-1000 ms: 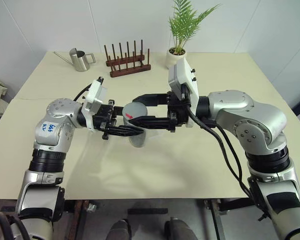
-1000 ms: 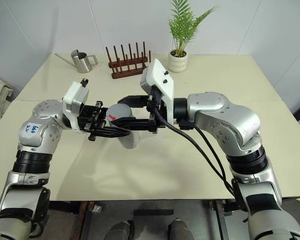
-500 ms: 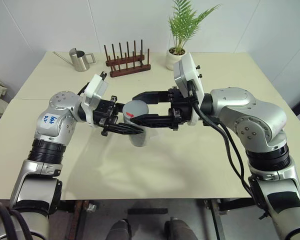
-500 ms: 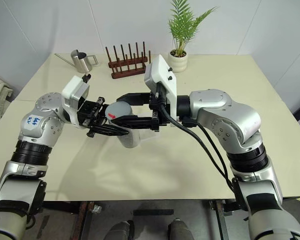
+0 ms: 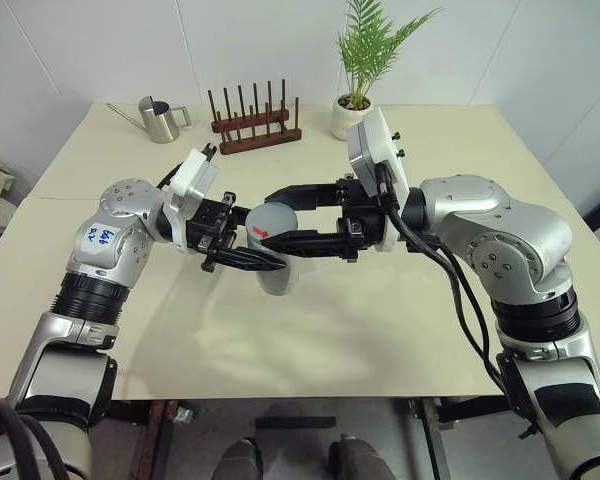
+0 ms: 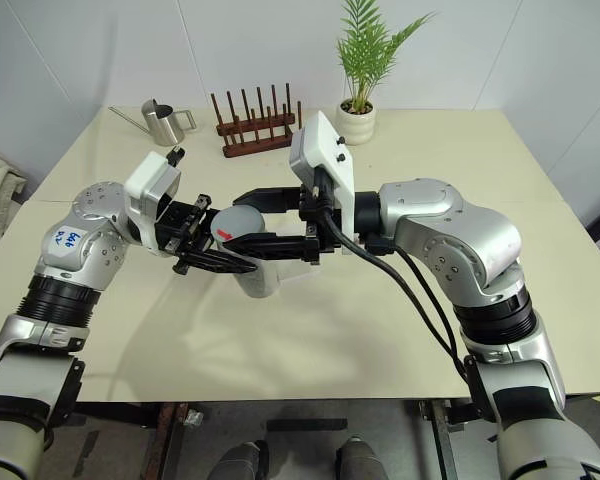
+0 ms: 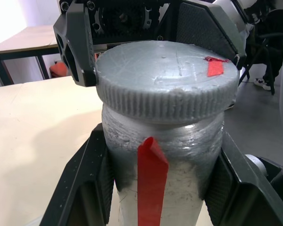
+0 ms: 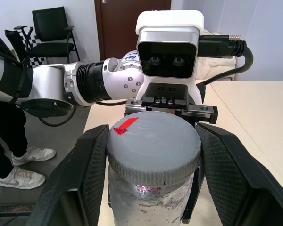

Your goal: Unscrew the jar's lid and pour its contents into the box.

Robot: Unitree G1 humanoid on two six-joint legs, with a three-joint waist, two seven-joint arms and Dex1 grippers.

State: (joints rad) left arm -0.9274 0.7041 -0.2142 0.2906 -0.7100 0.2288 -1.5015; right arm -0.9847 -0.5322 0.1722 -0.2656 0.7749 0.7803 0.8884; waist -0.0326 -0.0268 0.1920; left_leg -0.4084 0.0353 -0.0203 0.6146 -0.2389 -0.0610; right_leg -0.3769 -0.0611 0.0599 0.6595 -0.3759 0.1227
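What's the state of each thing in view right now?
jar: upright, lifted off the table, body clamped by left hand
lid: on the jar, clamped by right hand
watering can: upright on the table
potted plant: upright

I see bright, even light from overhead. Soft, pale shadows fall on the counter just in front of the jar. Head views look sharp. In my wrist views the lid is crisp, while the room behind it softens.

A white label with blue handwriting on my left arm
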